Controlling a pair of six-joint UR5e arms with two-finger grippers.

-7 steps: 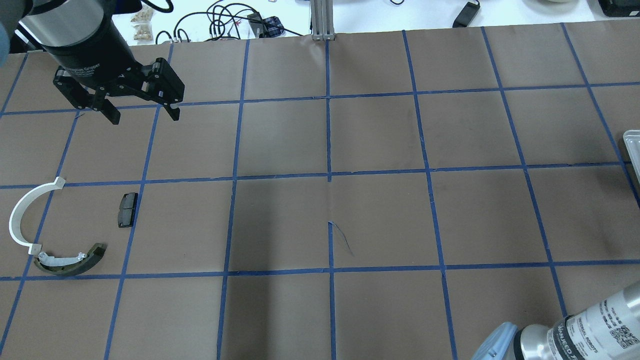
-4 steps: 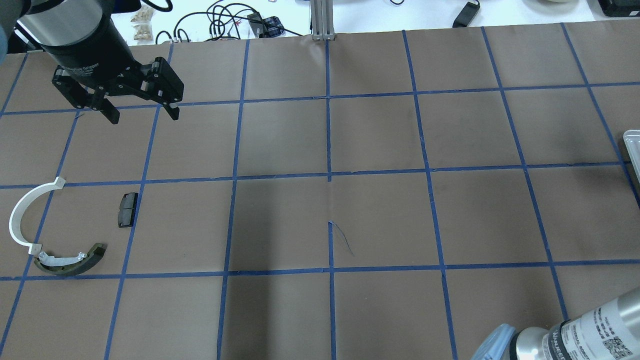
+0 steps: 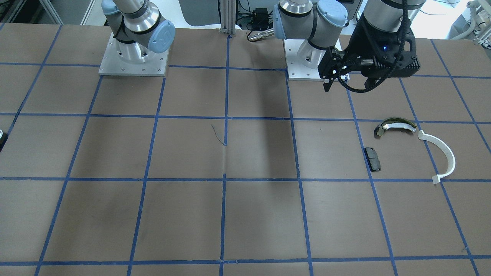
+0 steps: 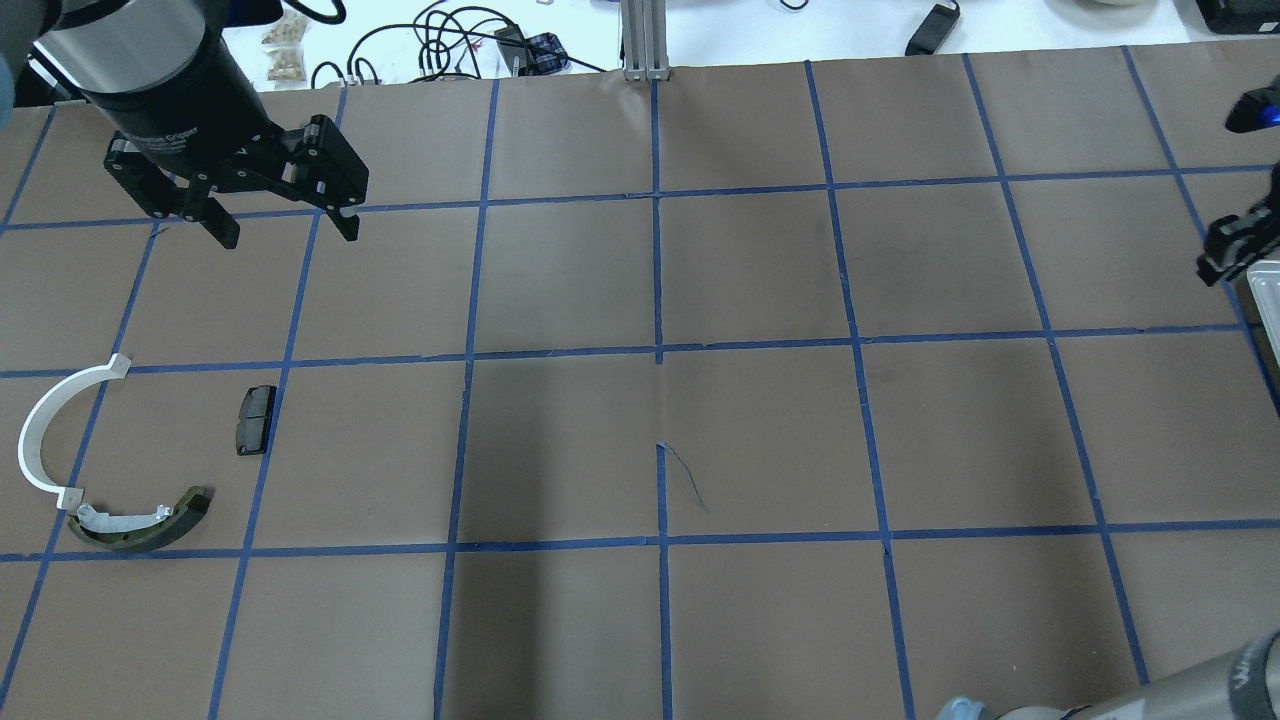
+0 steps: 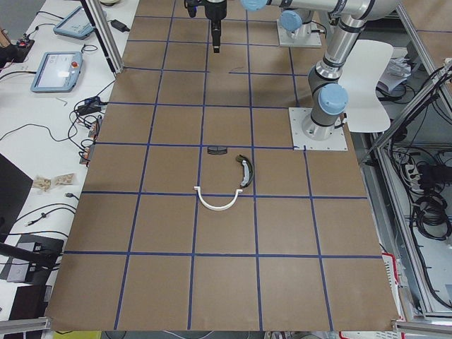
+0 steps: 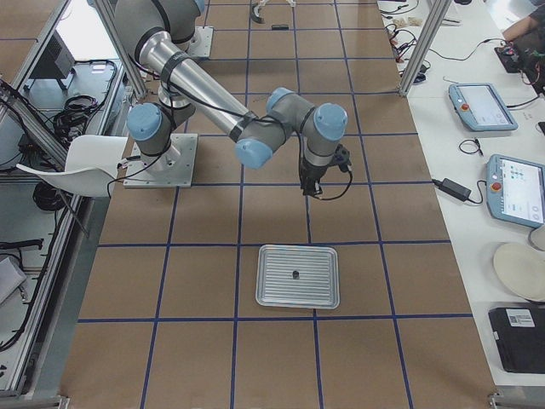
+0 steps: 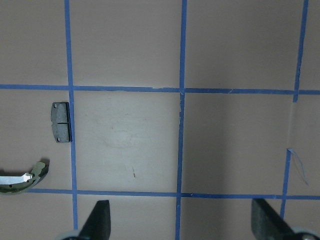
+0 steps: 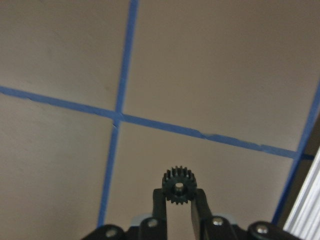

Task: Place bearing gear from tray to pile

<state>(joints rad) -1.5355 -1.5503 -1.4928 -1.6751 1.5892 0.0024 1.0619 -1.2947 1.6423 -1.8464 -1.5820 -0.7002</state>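
My right gripper [image 8: 178,196] is shut on a small black bearing gear [image 8: 178,184] and holds it above the brown table. In the overhead view it [image 4: 1235,245] is at the far right edge, beside the metal tray [image 4: 1265,300]. The pile lies at the far left: an olive-green curved shoe [image 4: 150,530], a thin white half-ring [image 4: 40,440] and a small black pad [image 4: 253,420]. My left gripper [image 4: 285,228] is open and empty, high above the table beyond the pile. Its wrist view shows the pad [image 7: 61,122] and the shoe [image 7: 25,177].
The tray [image 6: 298,302] sits on the table's right end with one small dark part [image 6: 294,274] in it. Blue tape lines grid the brown table. Cables and an aluminium post [image 4: 645,40] stand along the far edge.
My right arm has swung, its forearm has slid out at the lower right, and its gripper has come into view at the right edge. The left arm has not moved.
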